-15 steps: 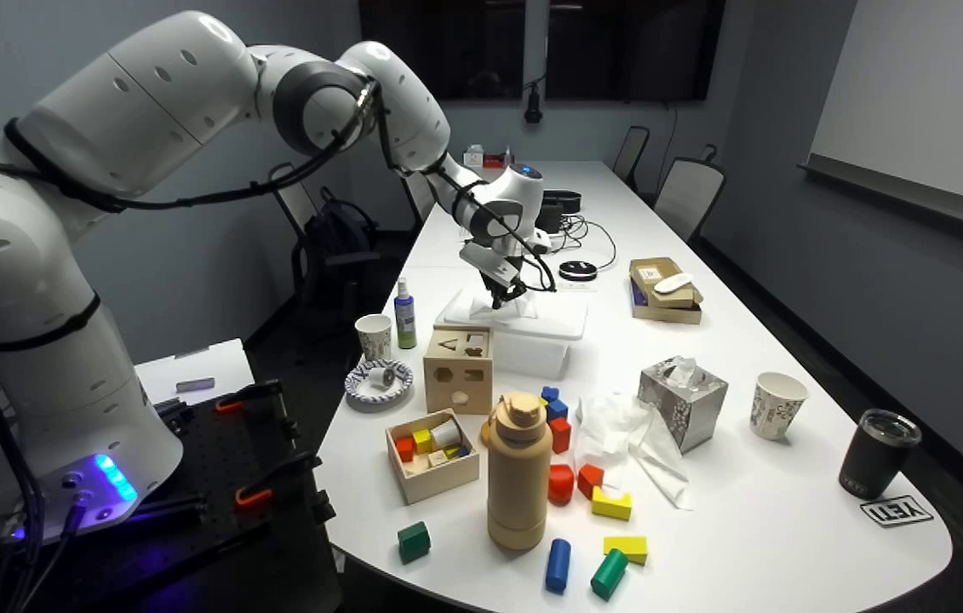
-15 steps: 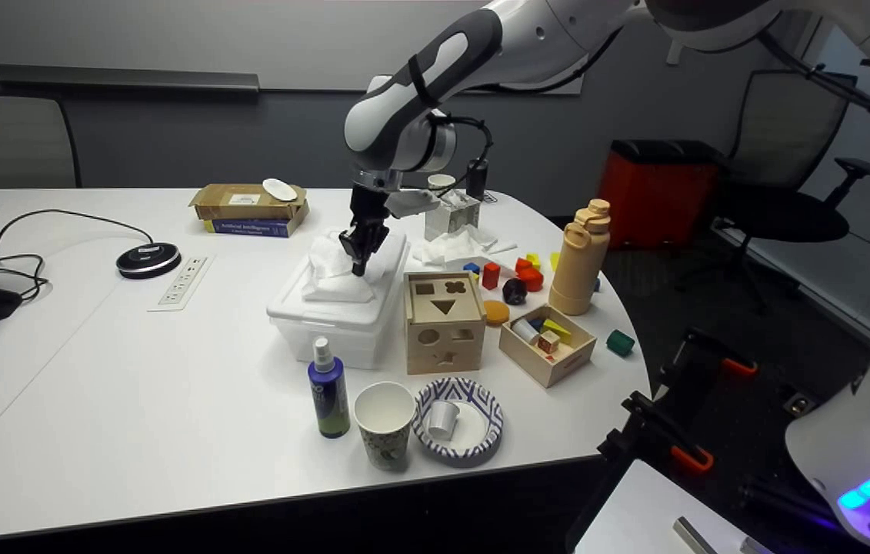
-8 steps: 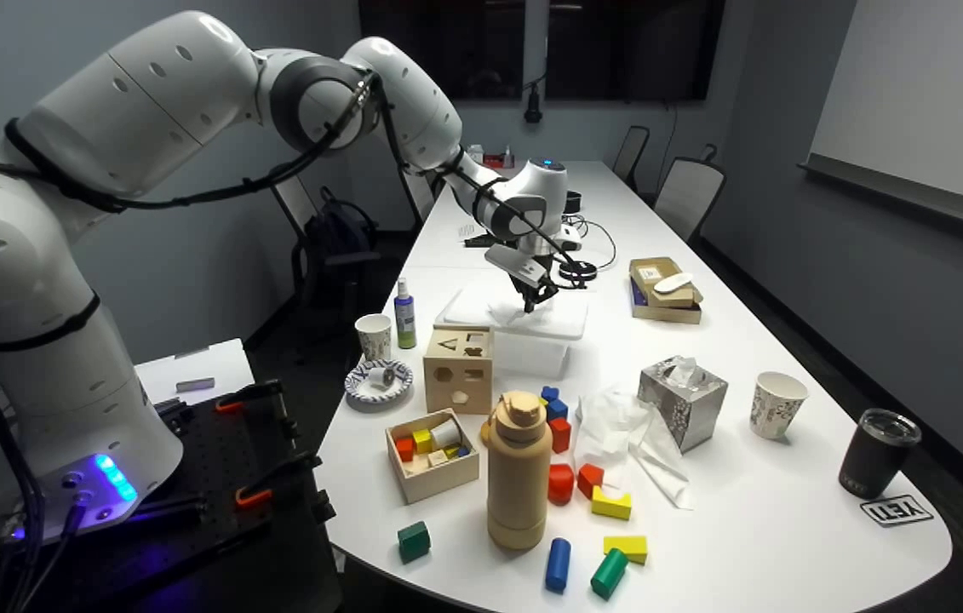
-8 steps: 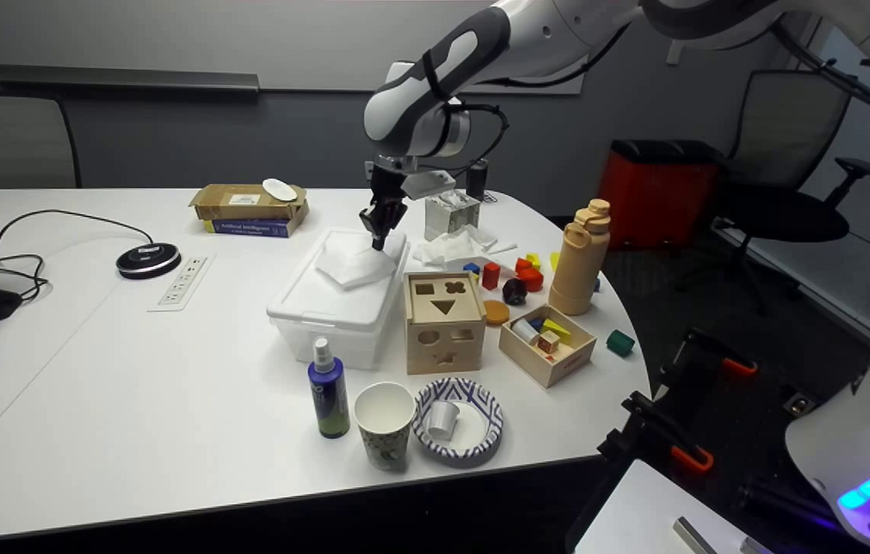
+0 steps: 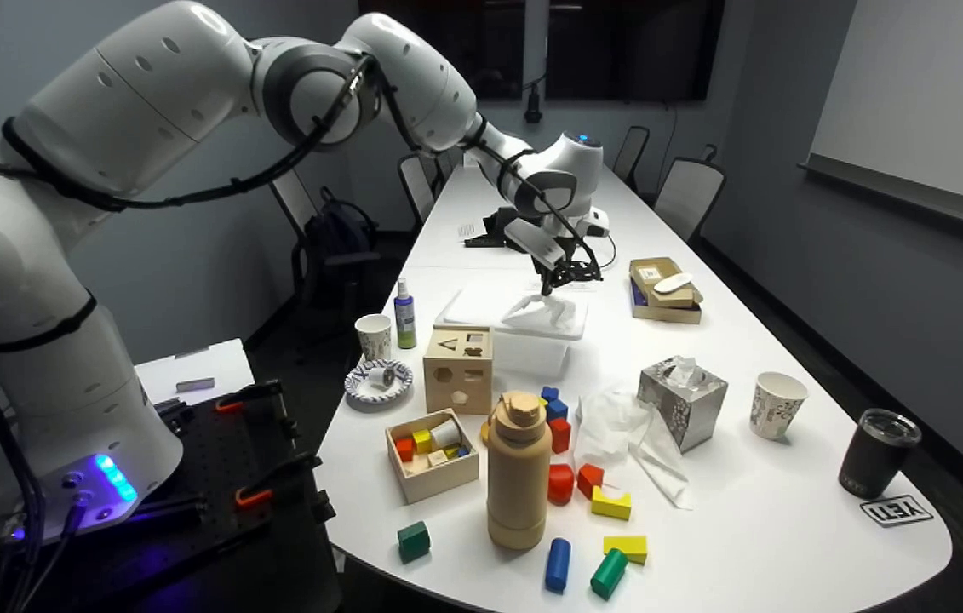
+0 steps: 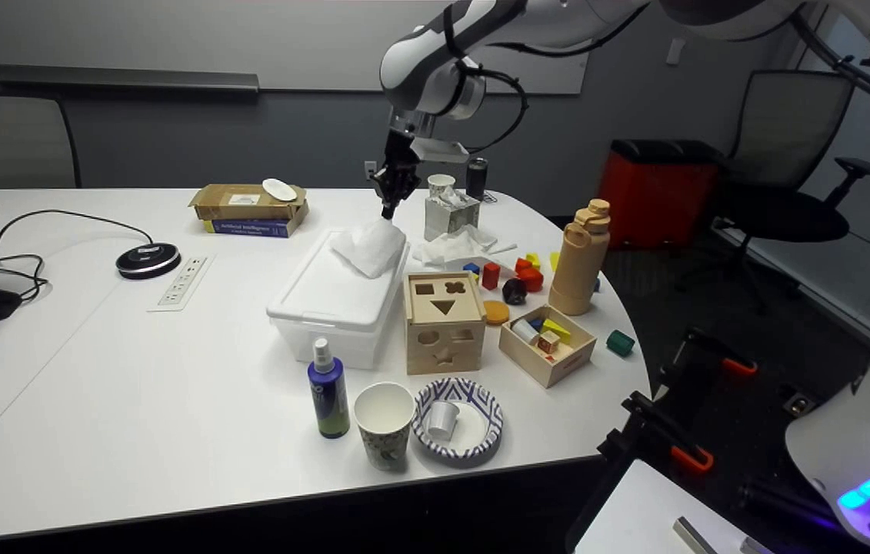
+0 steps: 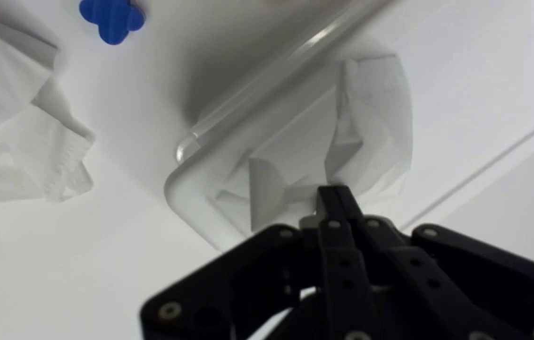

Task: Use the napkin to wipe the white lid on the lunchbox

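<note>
The white napkin (image 6: pixel 370 248) hangs from my gripper (image 6: pixel 387 215) above the far end of the white lid (image 6: pixel 323 292). Its top is drawn up to a peak and its lower edges drape to the lid. The lid covers the clear lunchbox (image 6: pixel 335 338). In the other exterior view the napkin (image 5: pixel 541 313) is likewise pulled up under the fingertips (image 5: pixel 546 292). In the wrist view the fingertips (image 7: pixel 338 189) are pressed together, with the folded napkin (image 7: pixel 380 127) spreading out beneath them near the lid's corner. The pinched part is hidden behind the fingers.
A wooden shape box (image 6: pixel 444 338) stands close beside the lunchbox. A spray bottle (image 6: pixel 329 400) and paper cup (image 6: pixel 385 423) are near the table edge. Loose crumpled tissue (image 6: pixel 458 245) and a tissue box (image 6: pixel 451 217) lie beyond. A tan bottle (image 5: pixel 519 477) stands among several blocks.
My gripper has slid along the lid toward its far end and then risen. The napkin has moved with it, and is now pulled up higher in a peak.
</note>
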Controlling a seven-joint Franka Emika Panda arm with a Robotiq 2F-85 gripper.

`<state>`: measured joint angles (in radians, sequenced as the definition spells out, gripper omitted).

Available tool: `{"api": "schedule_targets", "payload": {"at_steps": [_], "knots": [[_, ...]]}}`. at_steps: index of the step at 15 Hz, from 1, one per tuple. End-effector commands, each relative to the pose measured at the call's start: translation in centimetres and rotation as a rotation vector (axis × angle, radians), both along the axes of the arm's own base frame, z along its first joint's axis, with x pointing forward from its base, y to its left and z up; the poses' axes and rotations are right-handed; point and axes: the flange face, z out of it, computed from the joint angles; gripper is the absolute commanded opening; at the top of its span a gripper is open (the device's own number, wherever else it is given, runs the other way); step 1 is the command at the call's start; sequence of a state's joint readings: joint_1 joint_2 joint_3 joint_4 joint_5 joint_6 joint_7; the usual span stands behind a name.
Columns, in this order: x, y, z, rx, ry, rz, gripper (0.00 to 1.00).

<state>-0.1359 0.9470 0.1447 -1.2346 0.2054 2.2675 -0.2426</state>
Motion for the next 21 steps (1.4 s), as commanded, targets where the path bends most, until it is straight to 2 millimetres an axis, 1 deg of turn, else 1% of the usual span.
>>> {"api": "schedule_targets", "payload": {"at_steps": [1, 2, 4, 5, 7, 8, 10, 12, 14, 17, 21], "knots": [[-0.8, -2.6, 6.4, 0.049, 0.055, -0.074, 0.0], [-0.9, -3.9, 7.8, 0.043, 0.056, -0.102, 0.0], [-1.1, -7.5, 10.3, 0.016, 0.044, -0.182, 0.0], [-1.3, -9.8, 10.9, -0.004, 0.035, -0.234, 0.0], [-1.5, -14.0, 11.4, -0.044, 0.012, -0.327, 0.0], [-1.9, -16.1, 11.0, -0.056, 0.018, -0.373, 0.0], [-2.3, -19.1, 9.8, -0.073, 0.02, -0.444, 0.0], [-2.8, -21.0, 8.3, -0.082, 0.042, -0.5, 0.0], [-3.4, -22.2, 6.3, -0.091, 0.088, -0.548, 0.0], [-4.0, -23.1, 3.4, -0.099, 0.133, -0.599, 0.0], [-3.4, -24.1, 0.1, -0.116, 0.12, -0.587, 0.0]]}}
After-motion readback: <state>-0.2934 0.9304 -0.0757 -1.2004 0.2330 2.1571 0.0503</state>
